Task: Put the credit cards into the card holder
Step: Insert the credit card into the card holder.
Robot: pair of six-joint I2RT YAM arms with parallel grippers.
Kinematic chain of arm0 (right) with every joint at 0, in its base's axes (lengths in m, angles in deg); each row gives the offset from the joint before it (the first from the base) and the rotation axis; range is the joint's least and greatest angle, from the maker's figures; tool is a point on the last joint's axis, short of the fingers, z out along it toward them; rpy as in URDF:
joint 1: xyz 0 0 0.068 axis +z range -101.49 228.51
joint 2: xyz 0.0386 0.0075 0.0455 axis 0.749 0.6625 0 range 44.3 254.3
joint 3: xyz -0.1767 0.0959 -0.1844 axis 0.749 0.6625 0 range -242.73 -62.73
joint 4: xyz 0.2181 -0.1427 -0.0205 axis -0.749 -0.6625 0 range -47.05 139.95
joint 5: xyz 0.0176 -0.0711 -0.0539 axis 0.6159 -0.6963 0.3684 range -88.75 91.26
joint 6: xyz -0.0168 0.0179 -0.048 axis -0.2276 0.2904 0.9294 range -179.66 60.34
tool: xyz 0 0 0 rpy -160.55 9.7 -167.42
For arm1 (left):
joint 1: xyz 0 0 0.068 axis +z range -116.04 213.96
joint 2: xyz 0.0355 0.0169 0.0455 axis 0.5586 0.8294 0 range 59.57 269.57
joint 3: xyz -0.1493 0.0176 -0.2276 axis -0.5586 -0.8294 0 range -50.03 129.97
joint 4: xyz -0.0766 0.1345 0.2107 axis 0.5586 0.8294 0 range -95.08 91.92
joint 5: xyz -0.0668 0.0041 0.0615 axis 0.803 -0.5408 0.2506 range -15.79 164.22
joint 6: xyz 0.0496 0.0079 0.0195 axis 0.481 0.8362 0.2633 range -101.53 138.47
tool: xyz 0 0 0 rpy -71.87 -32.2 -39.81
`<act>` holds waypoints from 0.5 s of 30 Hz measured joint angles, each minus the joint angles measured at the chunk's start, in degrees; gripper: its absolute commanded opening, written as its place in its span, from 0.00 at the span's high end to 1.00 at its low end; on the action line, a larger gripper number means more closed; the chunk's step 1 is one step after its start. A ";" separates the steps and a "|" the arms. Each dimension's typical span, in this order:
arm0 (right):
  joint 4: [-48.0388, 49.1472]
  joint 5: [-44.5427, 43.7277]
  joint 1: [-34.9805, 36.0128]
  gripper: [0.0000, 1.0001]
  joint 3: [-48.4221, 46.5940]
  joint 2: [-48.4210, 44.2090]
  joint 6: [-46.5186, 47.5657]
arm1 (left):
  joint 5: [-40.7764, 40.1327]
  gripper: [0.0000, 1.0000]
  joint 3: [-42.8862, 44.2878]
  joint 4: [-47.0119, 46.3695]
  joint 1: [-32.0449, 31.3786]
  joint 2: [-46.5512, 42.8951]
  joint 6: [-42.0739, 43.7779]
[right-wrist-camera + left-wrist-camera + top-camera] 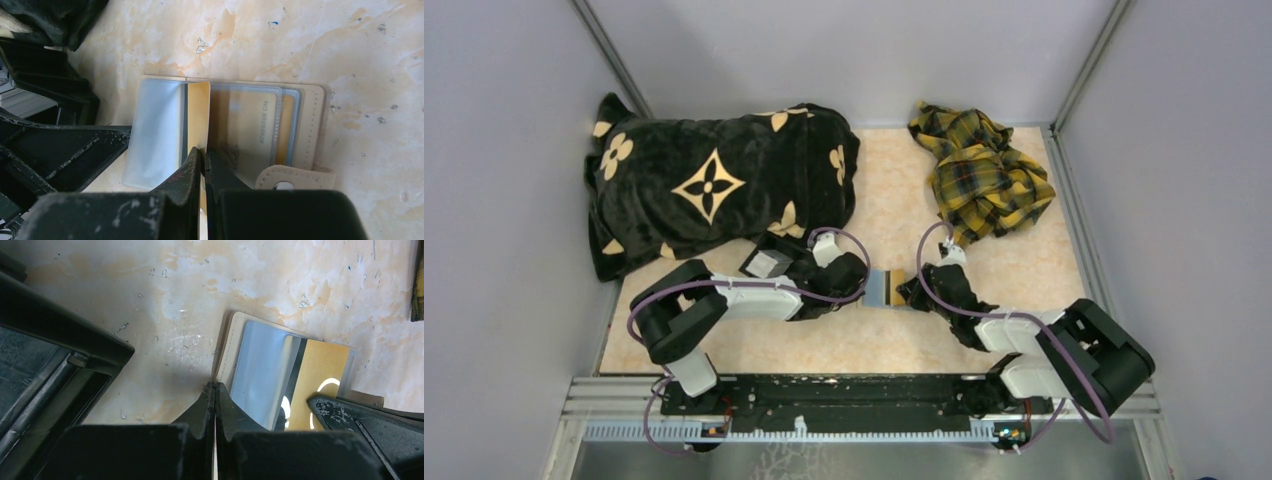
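Observation:
The tan card holder (887, 288) lies open on the marble table between my two grippers. My left gripper (215, 386) is shut on its left beige edge (231, 342), beside a clear sleeve (262, 370). My right gripper (203, 151) is shut on the edge of a gold credit card (198, 107), which sits over the holder's middle, partly under the clear sleeve (155, 130). Another credit card (250, 125) lies inside a sleeve on the holder's right half. The closing tab (295, 177) with its snap sticks out at the near right.
A black tray (769, 262) sits just left of the left gripper, dark in the left wrist view (50, 365). A black blanket with tan flowers (714, 185) covers the back left. A yellow plaid cloth (979, 170) lies at the back right.

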 measured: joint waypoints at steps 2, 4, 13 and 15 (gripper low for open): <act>0.92 0.33 0.00 1.00 0.00 0.72 -0.22 | 0.00 1.00 0.02 -0.02 0.00 0.04 0.15; 1.77 0.90 0.00 1.00 0.00 1.44 -0.57 | 0.00 1.00 0.15 0.09 0.00 0.09 0.37; 1.40 1.14 1.05 1.00 -0.59 2.03 -1.49 | 0.02 1.00 0.44 0.42 0.00 0.20 0.79; 0.59 1.20 1.60 1.00 -1.49 2.67 -1.62 | 0.02 1.00 0.44 0.42 0.00 0.20 0.79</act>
